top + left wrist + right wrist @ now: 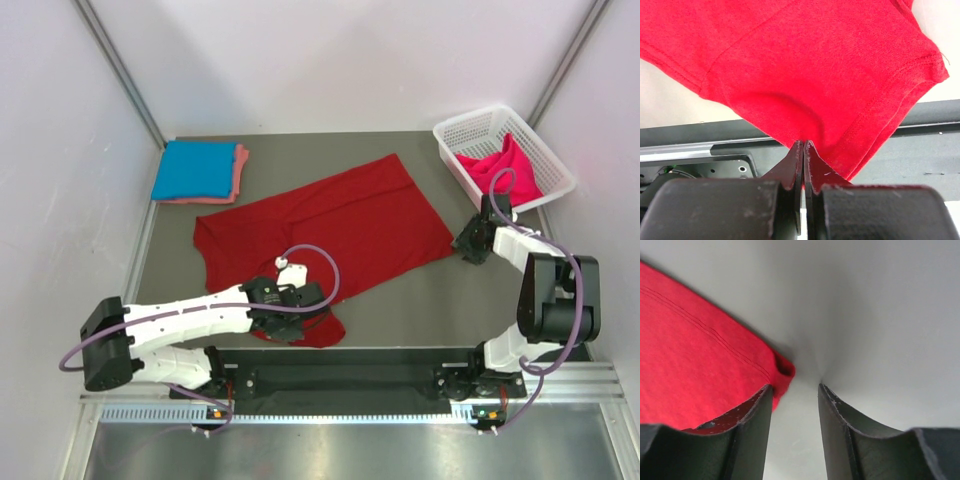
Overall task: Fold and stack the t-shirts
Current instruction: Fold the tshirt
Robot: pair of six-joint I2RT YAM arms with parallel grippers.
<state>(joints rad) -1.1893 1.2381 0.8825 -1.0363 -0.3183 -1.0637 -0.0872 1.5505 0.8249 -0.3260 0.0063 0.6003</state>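
The dark red t-shirt (340, 225) lies spread slantwise across the table. My left gripper (300, 300) is shut on the shirt's near sleeve, and the red cloth (810, 75) bunches out from the closed tips (804, 145). My right gripper (470, 243) is at the shirt's right corner. Its jaws stand apart (795, 387). The hemmed corner (782, 369) lies by the left finger (757, 410), at the edge of the gap. A folded bright blue t-shirt (195, 170) rests on a salmon pink one (240, 165) at the back left. A hot pink t-shirt (508, 170) sits crumpled in the basket.
The white plastic lattice basket (470, 128) stands at the back right, just behind my right arm. A black rail (350, 380) and the arm bases run along the table's near edge. White walls close in on both sides.
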